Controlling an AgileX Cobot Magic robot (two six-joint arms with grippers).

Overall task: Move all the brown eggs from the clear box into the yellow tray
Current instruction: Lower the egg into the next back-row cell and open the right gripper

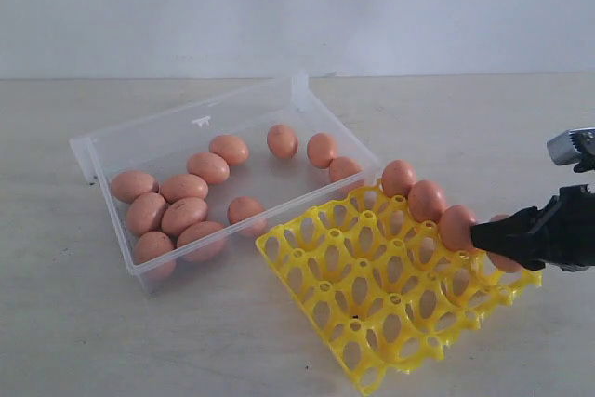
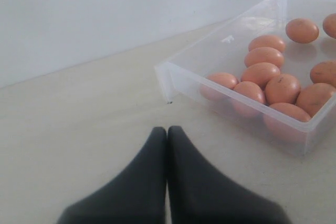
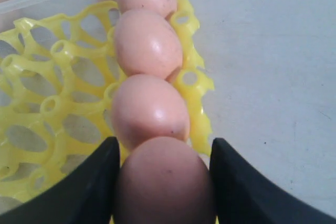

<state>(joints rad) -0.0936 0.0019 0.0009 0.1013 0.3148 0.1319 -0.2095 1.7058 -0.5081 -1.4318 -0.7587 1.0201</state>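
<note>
Right gripper pinches a brown egg at the yellow tray's edge row, beside three seated. Next: settle it, release gently. Left gripper pressed together, idle.

Setting: robot test bench in a lab-type room. Evidence: a bare pale tabletop against a plain white wall, carrying a few staged props: clear box, yellow tray, brown eggs. The black right gripper at the tray's edge marks this as a manipulation rig, not a kitchen.
</note>
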